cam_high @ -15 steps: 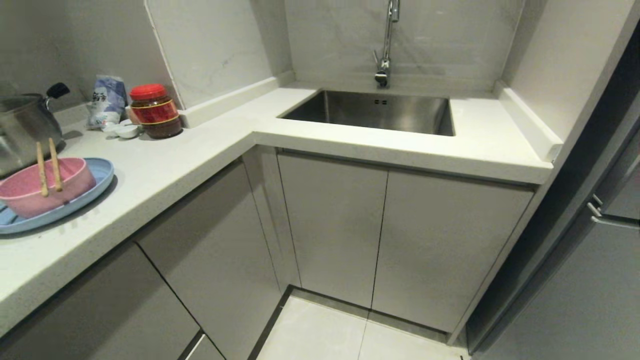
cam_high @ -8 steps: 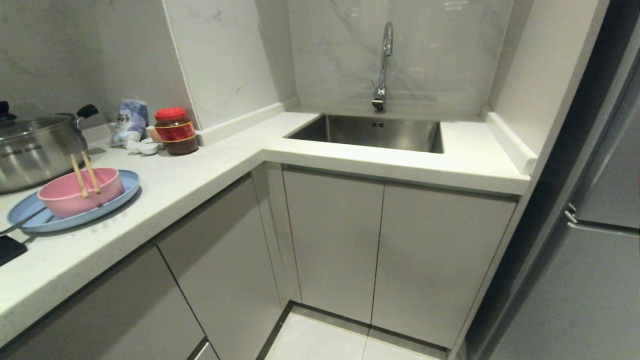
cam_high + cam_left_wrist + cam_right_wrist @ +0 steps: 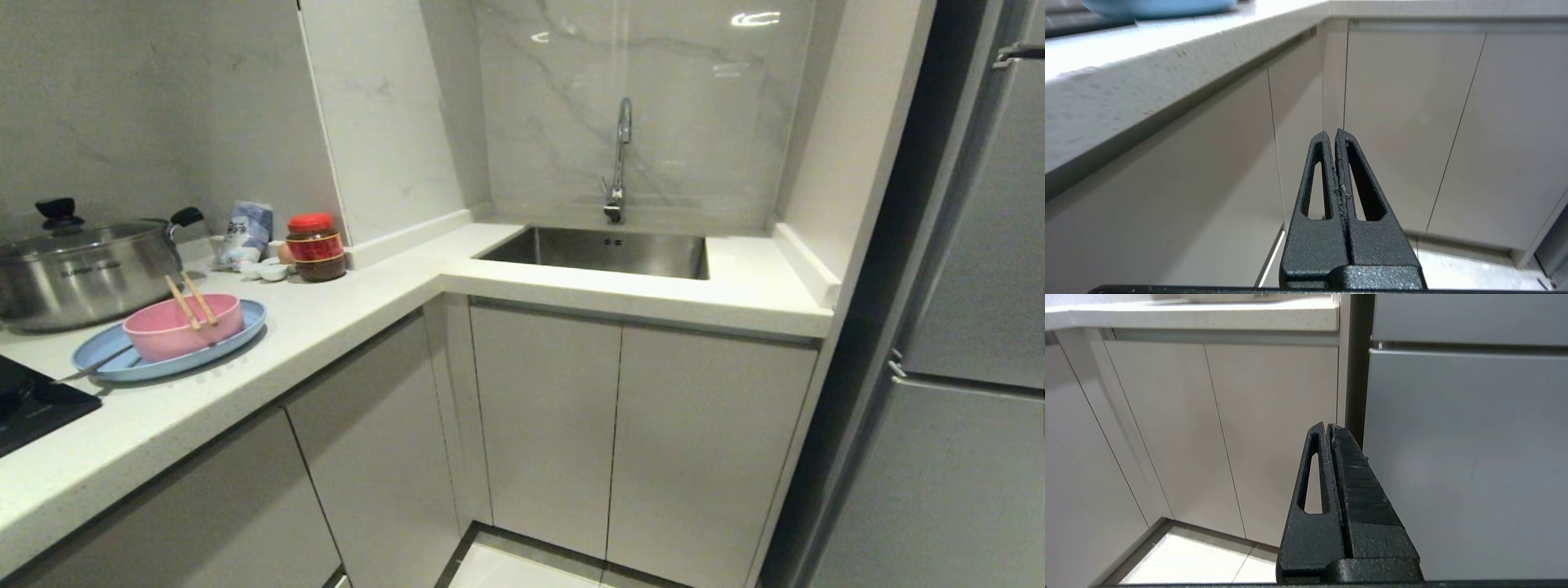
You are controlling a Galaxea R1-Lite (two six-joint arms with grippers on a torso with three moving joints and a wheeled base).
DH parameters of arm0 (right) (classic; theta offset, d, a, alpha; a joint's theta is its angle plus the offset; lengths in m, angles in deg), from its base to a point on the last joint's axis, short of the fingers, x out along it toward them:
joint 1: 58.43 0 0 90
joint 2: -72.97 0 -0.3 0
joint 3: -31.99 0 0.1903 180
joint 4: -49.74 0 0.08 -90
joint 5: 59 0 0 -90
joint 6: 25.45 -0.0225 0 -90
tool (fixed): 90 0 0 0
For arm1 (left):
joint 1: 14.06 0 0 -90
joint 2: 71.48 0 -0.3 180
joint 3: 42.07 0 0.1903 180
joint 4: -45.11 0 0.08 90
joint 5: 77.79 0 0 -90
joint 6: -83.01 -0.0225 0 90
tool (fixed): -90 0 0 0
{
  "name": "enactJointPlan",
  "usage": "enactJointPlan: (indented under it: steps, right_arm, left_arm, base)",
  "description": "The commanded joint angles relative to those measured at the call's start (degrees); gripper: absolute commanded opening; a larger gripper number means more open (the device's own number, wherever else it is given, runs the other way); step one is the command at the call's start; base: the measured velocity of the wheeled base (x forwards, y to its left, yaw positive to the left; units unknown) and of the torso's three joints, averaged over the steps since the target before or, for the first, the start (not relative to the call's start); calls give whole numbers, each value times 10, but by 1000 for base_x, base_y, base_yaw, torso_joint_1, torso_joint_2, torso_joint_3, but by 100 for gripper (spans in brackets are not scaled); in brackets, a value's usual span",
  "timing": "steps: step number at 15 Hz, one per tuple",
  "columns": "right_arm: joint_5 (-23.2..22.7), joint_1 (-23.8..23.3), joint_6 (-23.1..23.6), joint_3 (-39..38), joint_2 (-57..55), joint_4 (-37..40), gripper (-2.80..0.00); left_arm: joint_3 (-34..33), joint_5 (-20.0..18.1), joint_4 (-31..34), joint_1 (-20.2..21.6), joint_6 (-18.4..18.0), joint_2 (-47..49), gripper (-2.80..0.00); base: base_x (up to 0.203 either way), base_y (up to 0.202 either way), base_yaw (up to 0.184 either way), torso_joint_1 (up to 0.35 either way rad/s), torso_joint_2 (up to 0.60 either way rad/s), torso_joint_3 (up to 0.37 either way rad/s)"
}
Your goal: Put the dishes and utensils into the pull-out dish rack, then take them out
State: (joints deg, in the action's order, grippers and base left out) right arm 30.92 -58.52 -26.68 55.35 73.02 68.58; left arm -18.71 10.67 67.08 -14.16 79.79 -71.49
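Dishes: one light-blue plate point(image 3: 167, 353) on the left run of the white countertop point(image 3: 343, 314), near its front edge; one pink bowl point(image 3: 184, 327) standing on the plate. Utensils: one pair of wooden chopsticks point(image 3: 192, 300) laid across the bowl's rim; one metal fork point(image 3: 94, 367), handle running off the plate's left edge toward a black hob point(image 3: 33, 408). Behind the plate: steel lidded pot point(image 3: 86, 269). Further back, against the wall: printed bag point(image 3: 245, 233), small white saucers point(image 3: 265, 269), red-lidded jar point(image 3: 316, 247). Corner run: steel sink point(image 3: 600, 251) with faucet point(image 3: 618, 163). Below: closed cabinet doors point(image 3: 620, 441); no dish rack in sight. Left gripper point(image 3: 1332, 136): low before the cabinets, fingers pressed together, empty. Right gripper point(image 3: 1329, 428): low beside a grey refrigerator point(image 3: 1466, 457), fingers together, empty.
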Motion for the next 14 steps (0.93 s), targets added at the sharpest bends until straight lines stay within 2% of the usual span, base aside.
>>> enactJointPlan:
  steps: [1,4,14]
  right_arm:
    - [0,0,0,-15,0,0,-280]
    - [0,0,0,-15,0,0,-280]
    - [0,0,0,-15,0,0,-280]
  left_arm:
    - [-8,3,-1,-1,1,1,-280]
    - [-8,6,-2,0,16,1,-280]
    - [-8,6,-3,0,16,1,-280]
  base:
    - [0,0,0,-2,5,117]
    - [0,0,0,0,3,48]
    - [0,0,0,0,0,0]
